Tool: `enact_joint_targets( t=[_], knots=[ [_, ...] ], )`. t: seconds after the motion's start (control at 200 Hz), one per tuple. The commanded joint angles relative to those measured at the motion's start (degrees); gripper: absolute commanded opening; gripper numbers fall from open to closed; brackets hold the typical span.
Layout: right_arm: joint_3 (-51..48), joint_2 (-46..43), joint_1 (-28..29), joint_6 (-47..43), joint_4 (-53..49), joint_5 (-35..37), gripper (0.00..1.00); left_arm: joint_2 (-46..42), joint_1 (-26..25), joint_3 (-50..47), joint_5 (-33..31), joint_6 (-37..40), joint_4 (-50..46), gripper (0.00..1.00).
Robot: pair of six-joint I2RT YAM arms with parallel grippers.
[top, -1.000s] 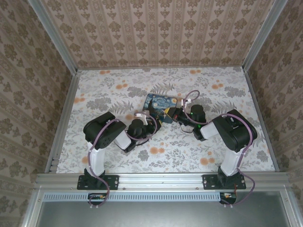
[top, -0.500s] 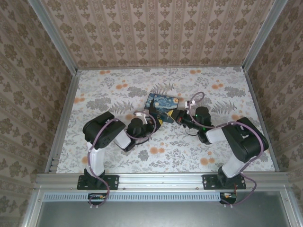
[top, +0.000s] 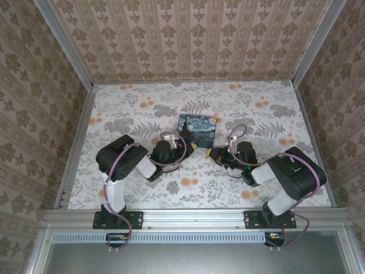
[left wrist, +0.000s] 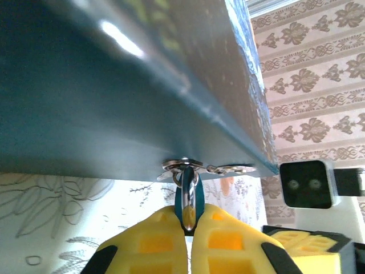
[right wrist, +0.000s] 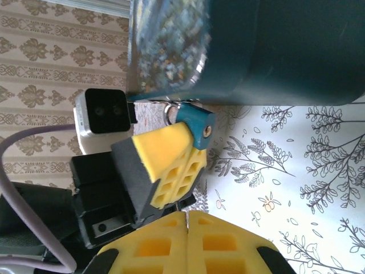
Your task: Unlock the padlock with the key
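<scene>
The padlock (left wrist: 189,194) is a small teal body with a silver shackle, hanging from the metal hasp (left wrist: 185,166) on the painted box (left wrist: 114,85). My left gripper (left wrist: 189,214) is shut at the padlock, with the body at the tips of its yellow pads. From the right wrist the padlock (right wrist: 194,121) shows a small pale round spot facing my right gripper (right wrist: 187,212). That gripper is shut a short way back from the lock, and a thin metal tip, the key (right wrist: 179,204), pokes out between its pads. From above, the left gripper (top: 191,146) and right gripper (top: 212,153) are a small gap apart at the box's (top: 197,128) near edge.
The box rests mid-table on the floral cloth (top: 137,108). Patterned walls (top: 188,40) close off the back and both sides. The left arm's fingers (right wrist: 171,154) and wrist camera (right wrist: 102,111) sit close in front of my right gripper.
The right gripper has drawn back from the box toward the near right. The left gripper has closed fully at the padlock.
</scene>
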Motion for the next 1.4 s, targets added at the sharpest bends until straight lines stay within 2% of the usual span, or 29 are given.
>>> enact_joint_targets(
  t=[0.0, 0.315, 1.39],
  knots=[
    [-0.5, 3.1, 1.0, 1.3, 4.8, 2.9, 0.00, -3.2, 0.3, 1.0, 2.0, -2.9, 1.8, 0.00],
    [0.1, 11.6, 1.3, 5.4, 13.4, 5.3, 0.00, -4.5, 0.3, 0.4, 2.5, -4.1, 1.8, 0.00],
    [5.9, 9.0, 1.4, 5.1, 7.6, 5.2, 0.00, -3.7, 0.2, 0.5, 3.1, -4.0, 1.9, 0.00]
  ],
)
